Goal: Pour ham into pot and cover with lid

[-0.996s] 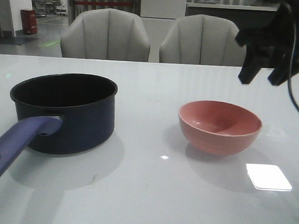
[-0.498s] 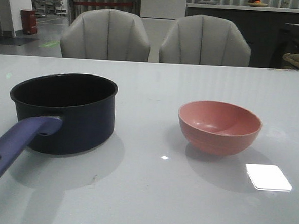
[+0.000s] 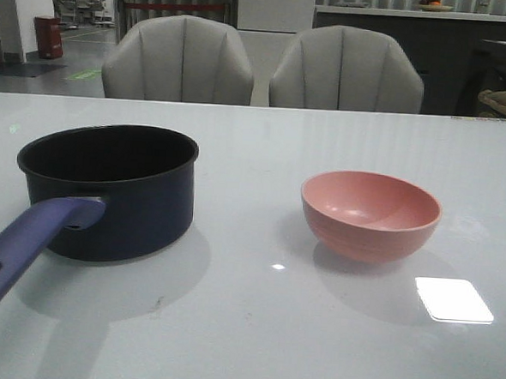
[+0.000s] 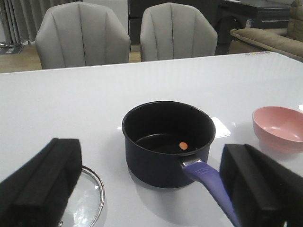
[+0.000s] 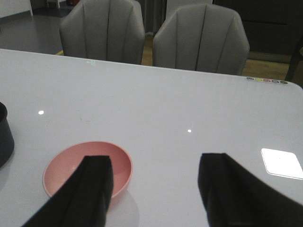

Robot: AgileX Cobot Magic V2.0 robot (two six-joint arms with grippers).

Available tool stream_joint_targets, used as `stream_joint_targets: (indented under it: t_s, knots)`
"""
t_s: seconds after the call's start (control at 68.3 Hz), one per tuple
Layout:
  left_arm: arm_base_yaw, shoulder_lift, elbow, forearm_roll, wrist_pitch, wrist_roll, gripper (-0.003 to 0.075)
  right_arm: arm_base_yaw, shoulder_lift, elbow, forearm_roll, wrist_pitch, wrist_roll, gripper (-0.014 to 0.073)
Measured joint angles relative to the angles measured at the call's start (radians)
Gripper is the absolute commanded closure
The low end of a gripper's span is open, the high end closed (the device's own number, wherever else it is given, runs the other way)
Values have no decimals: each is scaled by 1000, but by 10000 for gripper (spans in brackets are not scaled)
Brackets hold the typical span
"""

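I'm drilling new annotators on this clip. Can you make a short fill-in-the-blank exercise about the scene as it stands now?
1. One small orange piece lies inside the ___.
2. The bowl is coloured ___.
3. The glass lid lies flat on the ___, beside the pot.
4. The left gripper is ___.

Missing words: pot; pink; table; open

The lid [image 4: 87,201] is cut off by the frame edge and partly hidden behind the left jaws.

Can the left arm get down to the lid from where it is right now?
Probably yes: the left gripper is open, the lid lies flat just beside the pot, and nothing covers it.
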Motion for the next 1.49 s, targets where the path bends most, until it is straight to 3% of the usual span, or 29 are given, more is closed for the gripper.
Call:
stream_joint_targets:
  t_s: [0.205,0.293,0.322,0.337,0.395,0.483,0.82,0.908,1.142,1.391,1.494]
  knots:
    - [0,0,0,0,0,0,82,0,-126,87,2,28,0,110]
    - [0,0,0,0,0,0,82,0,-136,93,2,34,0,235]
    - [0,0,0,0,0,0,82,0,-138,93,2,34,0,302]
    - [0,0,0,0,0,0,82,0,-138,93,2,34,0,378]
    - [0,0,0,0,0,0,82,0,-138,93,2,35,0,474]
    - [0,0,0,0,0,0,82,0,-138,93,6,35,0,417]
    - [0,80,-71,26,38,-15,70,0,-138,93,8,35,0,415]
    - [0,173,-150,55,71,-73,71,0,-138,93,8,35,0,415]
    - [0,476,-357,328,217,-321,78,0,-138,93,8,35,0,415]
    - [10,778,-507,341,346,-357,82,0,-138,93,8,35,0,415]
    - [66,897,-553,325,362,-360,82,0,-138,93,8,35,0,415]
